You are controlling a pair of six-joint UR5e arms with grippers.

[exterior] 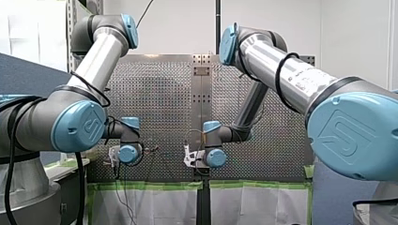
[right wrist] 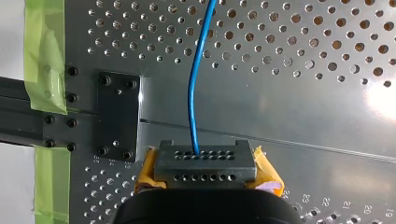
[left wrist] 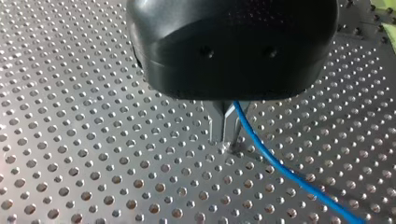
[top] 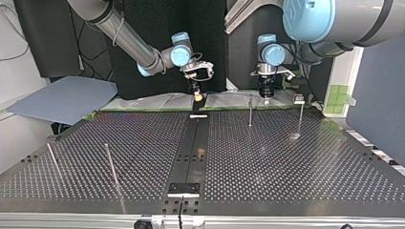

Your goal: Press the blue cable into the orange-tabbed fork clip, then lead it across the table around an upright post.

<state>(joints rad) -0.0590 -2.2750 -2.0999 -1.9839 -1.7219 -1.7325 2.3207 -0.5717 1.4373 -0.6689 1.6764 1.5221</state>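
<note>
The blue cable [left wrist: 271, 161] leaves my left gripper [left wrist: 227, 142] slanting off to one side, low over the perforated table [left wrist: 93, 140]. The metal fingers are pressed together on it, with their tips at the holes. Only the right wrist view shows its other stretch, running straight ahead from my right gripper [right wrist: 205, 164], whose yellow pads [right wrist: 268, 175] clamp a grey block with holes. Green tape [right wrist: 44, 60] lies off to that gripper's side. In the top view an upright post [top: 250, 110] stands near my left gripper.

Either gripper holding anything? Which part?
Only my left gripper holds the blue cable. My left gripper pinches it just above the table; my right gripper clasps a grey block with holes between its yellow pads.
</note>
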